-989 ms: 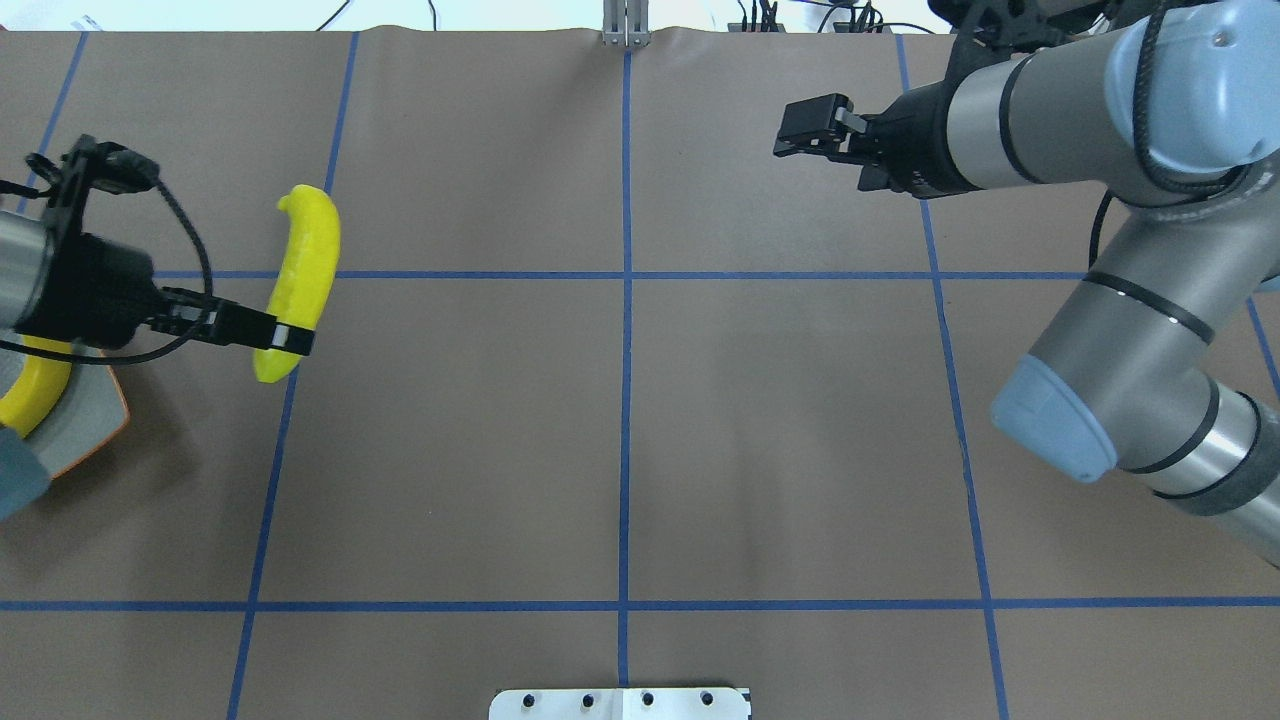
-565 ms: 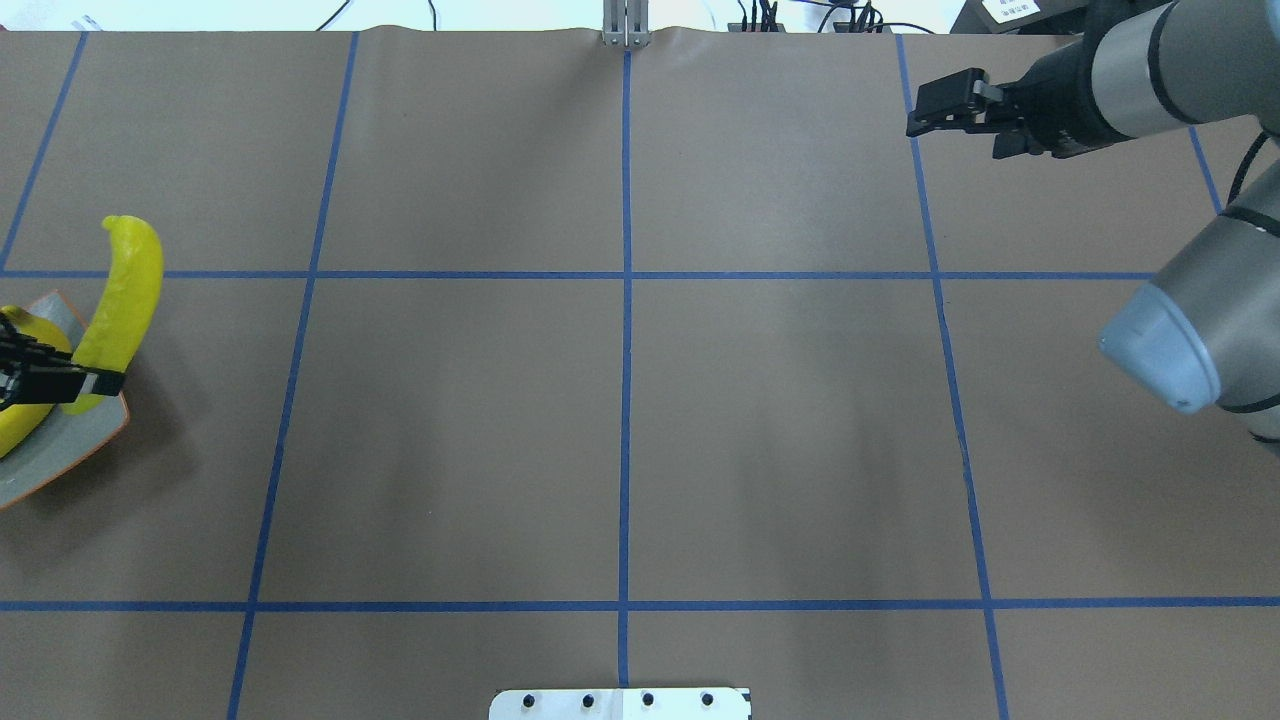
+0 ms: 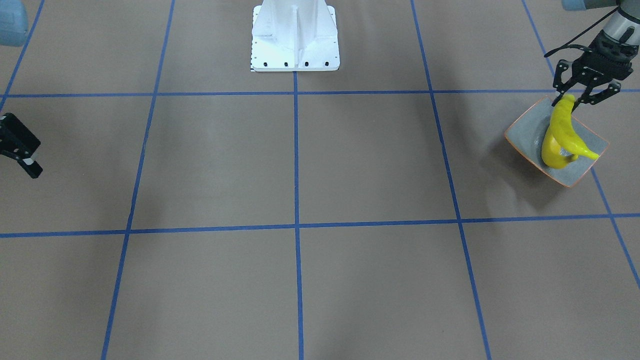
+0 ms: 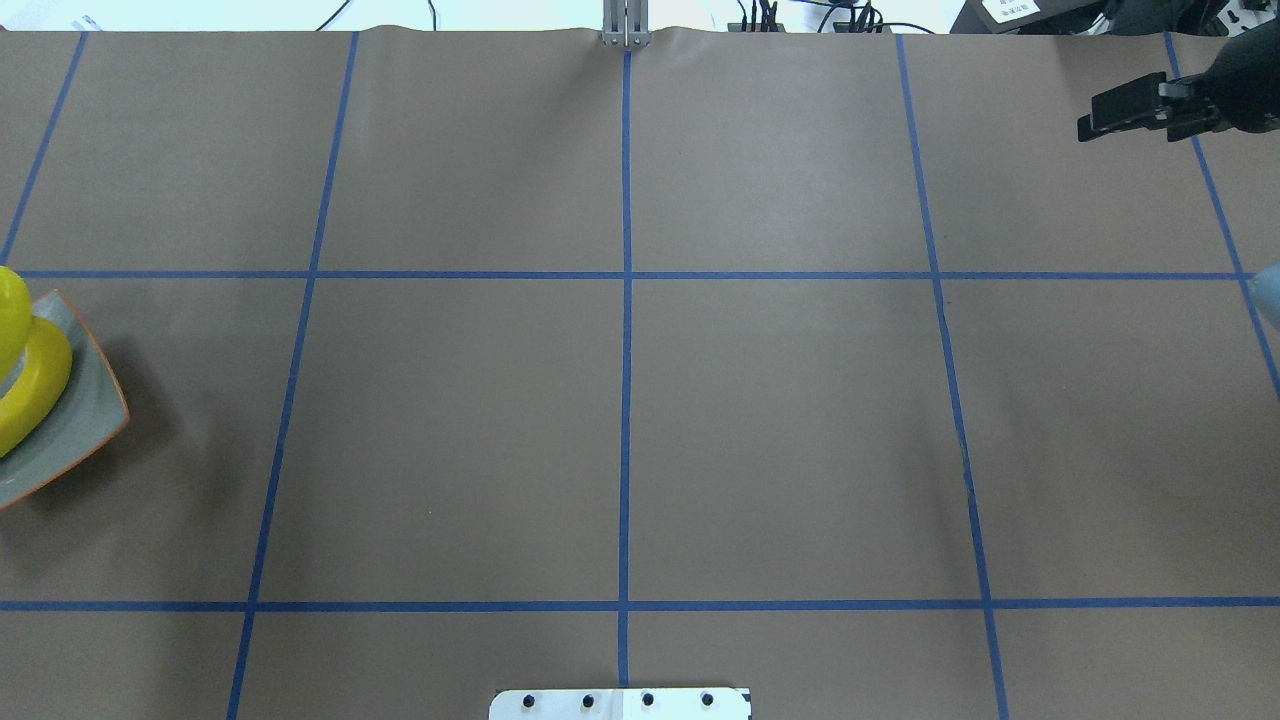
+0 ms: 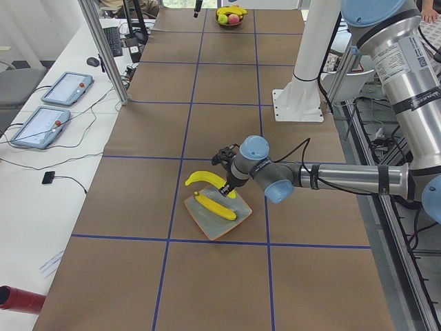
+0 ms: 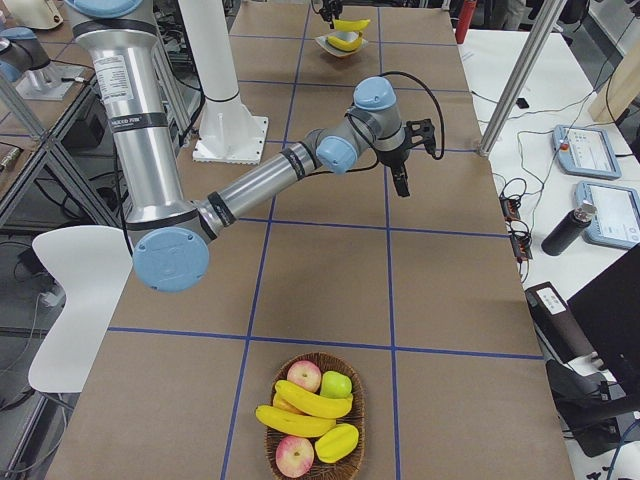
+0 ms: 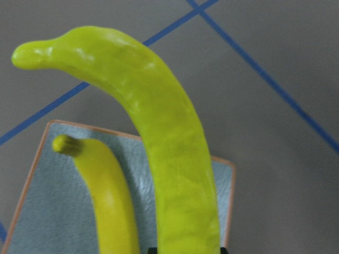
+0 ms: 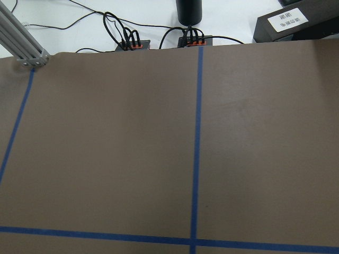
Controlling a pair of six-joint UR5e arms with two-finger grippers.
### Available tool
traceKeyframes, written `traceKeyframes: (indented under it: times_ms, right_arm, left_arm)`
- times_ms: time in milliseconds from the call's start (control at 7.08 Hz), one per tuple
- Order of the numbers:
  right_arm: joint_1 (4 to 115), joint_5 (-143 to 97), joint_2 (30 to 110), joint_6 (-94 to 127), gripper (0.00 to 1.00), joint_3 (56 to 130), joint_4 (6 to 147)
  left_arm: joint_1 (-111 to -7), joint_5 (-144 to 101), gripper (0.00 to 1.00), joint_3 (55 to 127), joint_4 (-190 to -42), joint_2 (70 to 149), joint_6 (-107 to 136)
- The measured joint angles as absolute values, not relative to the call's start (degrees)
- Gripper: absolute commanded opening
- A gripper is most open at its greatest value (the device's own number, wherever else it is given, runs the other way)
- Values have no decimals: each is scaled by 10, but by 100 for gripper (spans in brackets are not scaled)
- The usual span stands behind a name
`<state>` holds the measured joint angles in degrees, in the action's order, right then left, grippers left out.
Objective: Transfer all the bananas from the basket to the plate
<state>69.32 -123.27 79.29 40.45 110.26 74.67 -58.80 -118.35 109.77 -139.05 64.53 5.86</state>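
Left wrist-mounted view: left hand (image 3: 568, 102) clamped on a banana (image 7: 169, 159), stem pointing away, long axis crossing above the plate (image 7: 45, 217).

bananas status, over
Left end effector shut on held banana over plate. On plate, second banana. Right end effector empty. Two bananas in basket.

bananas (image 3: 558, 131) yellow | plate (image 3: 526, 134) grey, orange rim | table (image 4: 800, 420) brown, blue grid

Banana (image 3: 557, 125) now over plate (image 3: 525, 132), apparently.
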Motion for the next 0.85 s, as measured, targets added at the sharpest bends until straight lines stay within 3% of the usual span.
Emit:
traceKeyframes:
  times_ms: [283, 706, 848]
  right_arm:
    - [705, -1241, 796, 388, 100, 1089, 744]
    - [709, -1242, 796, 386, 100, 1086, 744]
    - [709, -1242, 796, 386, 100, 1086, 744]
  left_arm:
    - [-576, -1163, 2, 1087, -1391, 642, 3]
    - [-530, -1155, 44, 1085, -1391, 643, -38]
    - [-524, -1154, 70, 1083, -1391, 641, -59]
